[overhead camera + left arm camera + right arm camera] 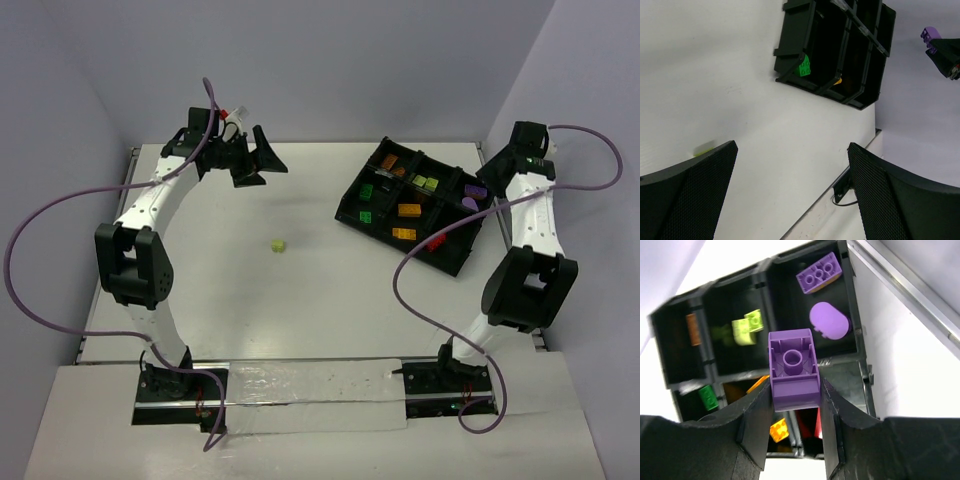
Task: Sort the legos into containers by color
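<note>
Purple lego [793, 370] sits clamped in right claw [795, 392]; left claw [792, 150] gapes empty.

We see a white counter [300, 310] carrying a black divided tray [447, 260], set at an angle toward the far right corner. A single yellow-green brick [278, 245] lies on the bare surface near the middle, well apart from the tray. Both arm bases [180, 385] sit bolted along the near edge.

Left jaws half hide the yellow-green lego [703, 148].
</note>
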`<state>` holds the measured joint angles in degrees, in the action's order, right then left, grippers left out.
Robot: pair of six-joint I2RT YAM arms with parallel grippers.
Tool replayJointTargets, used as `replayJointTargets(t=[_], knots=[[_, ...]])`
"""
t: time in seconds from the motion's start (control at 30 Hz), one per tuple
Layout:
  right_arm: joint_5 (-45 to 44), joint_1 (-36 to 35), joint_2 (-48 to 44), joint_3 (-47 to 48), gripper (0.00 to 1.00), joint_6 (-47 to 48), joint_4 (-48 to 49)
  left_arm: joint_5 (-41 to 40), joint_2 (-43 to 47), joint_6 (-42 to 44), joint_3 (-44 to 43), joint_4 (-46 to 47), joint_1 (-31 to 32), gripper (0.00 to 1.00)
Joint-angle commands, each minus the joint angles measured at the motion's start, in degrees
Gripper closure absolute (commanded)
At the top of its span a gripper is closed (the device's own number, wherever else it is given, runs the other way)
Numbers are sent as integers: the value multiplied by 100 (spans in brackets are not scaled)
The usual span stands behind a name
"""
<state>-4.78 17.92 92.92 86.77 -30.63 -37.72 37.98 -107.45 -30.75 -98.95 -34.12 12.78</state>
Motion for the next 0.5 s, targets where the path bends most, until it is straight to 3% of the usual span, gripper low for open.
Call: replayJointTargets(t=[0.0, 0.13, 0.27, 0.47], knots=[[-129, 45, 446, 374, 100, 4, 38, -378, -66, 340, -406, -498, 67, 2], [-7, 45, 778, 472, 92, -13, 19, -660, -136, 455, -459, -743, 110, 2], [82, 45, 894, 411, 53, 2, 152, -746, -112, 473, -415, -763, 111, 2], [188, 15, 1082, 521, 35, 105, 306, -708, -154, 429, -441, -763, 111, 2]])
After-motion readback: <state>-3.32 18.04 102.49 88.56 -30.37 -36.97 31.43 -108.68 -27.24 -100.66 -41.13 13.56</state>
